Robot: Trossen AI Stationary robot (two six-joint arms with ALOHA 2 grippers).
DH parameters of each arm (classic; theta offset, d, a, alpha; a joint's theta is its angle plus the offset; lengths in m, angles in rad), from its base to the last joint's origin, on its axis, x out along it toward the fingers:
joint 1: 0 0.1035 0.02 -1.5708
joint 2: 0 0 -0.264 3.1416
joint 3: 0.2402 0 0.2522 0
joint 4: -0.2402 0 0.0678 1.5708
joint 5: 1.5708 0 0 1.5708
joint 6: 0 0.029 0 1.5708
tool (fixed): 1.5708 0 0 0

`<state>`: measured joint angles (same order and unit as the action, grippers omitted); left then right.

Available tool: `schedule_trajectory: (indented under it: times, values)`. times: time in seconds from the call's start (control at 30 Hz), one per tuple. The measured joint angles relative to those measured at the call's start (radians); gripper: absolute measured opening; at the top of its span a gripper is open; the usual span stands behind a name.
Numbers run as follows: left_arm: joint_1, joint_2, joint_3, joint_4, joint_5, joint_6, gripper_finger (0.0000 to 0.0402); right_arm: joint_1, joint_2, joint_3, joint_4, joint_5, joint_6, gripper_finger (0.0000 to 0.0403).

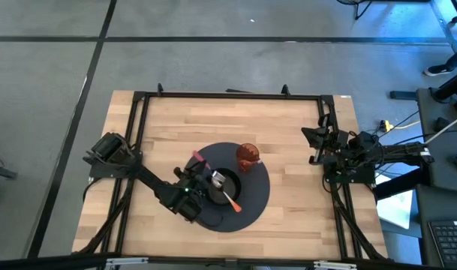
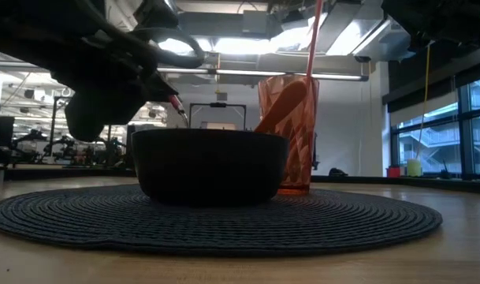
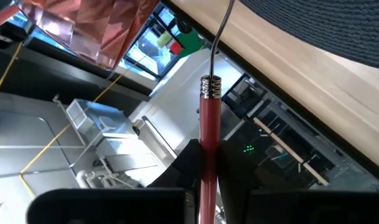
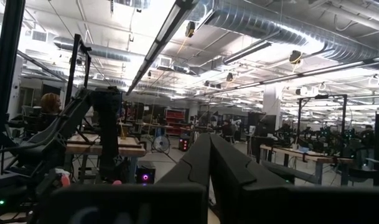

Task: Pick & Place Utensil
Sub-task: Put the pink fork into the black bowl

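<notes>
Left gripper (image 1: 200,182) clamped on red-handled utensil (image 3: 209,134), held over black bowl (image 1: 219,185) on round mat (image 1: 252,201). Transport step; next: lower, release in bowl. Right gripper (image 4: 209,163) pinched shut, parked at table (image 1: 303,195) edge.

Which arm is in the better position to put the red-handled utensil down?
Left. The left gripper is shut on the red-handled utensil above the bowl on the round mat. The right gripper is folded at the table's right edge, fingers shut, holding nothing.

Open robotics lab (exposed ducts (image 4: 289,25), rows of workbenches (image 4: 105,144))
</notes>
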<state>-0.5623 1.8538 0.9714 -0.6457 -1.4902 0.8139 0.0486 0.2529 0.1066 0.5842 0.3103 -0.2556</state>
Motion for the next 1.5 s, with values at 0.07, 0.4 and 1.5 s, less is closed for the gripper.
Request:
schedule_trajectory:
  times: [0.07, 0.4, 1.5]
  values:
    - [0.004, 0.0, 0.0, 0.011, 0.0, 0.001, 0.0024, 0.0, 0.0, 0.0, 0.0, 0.0, 0.011, 0.001]
    - [-0.001, 0.002, 0.0, 0.079, 0.025, 0.043, 0.0024, 0.0, 0.0, 0.0, 0.002, 0.0, 0.016, 0.001]
    - [-0.102, 0.003, 0.0, 0.198, 0.045, 0.097, 0.0024, 0.0, 0.0, 0.0, 0.018, -0.026, 0.013, 0.001]
